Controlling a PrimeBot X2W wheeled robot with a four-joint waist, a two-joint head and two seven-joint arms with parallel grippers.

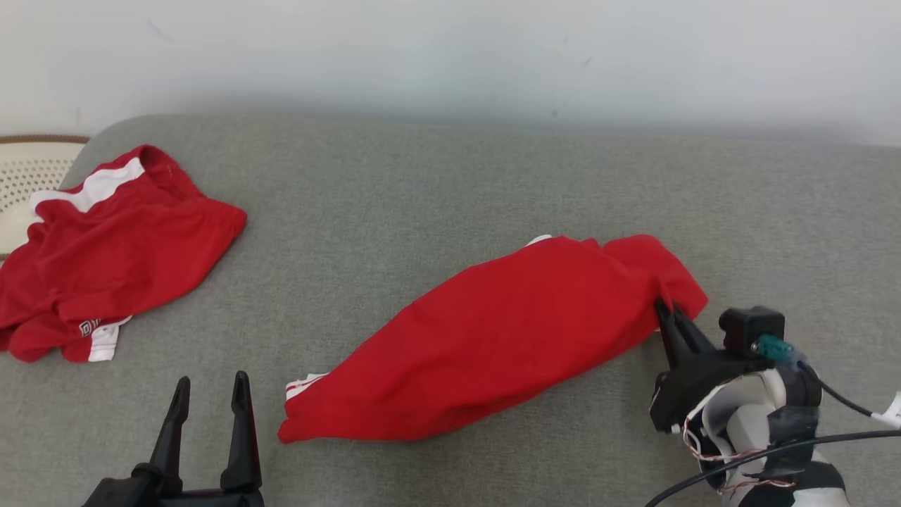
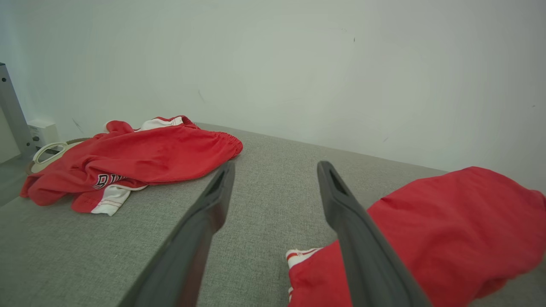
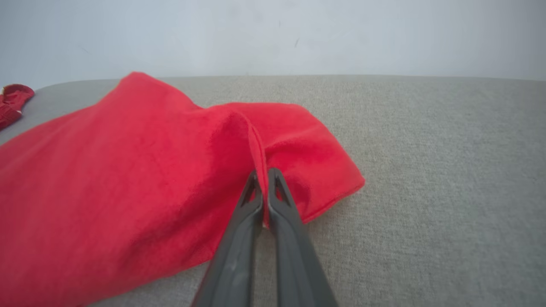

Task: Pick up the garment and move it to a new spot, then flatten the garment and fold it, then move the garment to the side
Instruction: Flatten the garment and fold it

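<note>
1. The left gripper (image 1: 211, 382) is hovering nearest, its fingers standing spread wide above the grey cushion (image 1: 422, 197) and holding nothing.
2. The right gripper (image 3: 263, 174) is pinching a raised fold at the right end of the garment (image 1: 493, 338), jaws pressed together on the cloth.
3. The garment is lying crumpled diagonally mid-cushion. The pick-up seems to be starting, so next is likely a lift and carry to a fresh spot.
4. Farther left, a second red garment (image 1: 120, 253) is lying well apart.

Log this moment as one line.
right gripper: shut on red garment | left gripper: open, empty | other garment: lying apart, left
</note>
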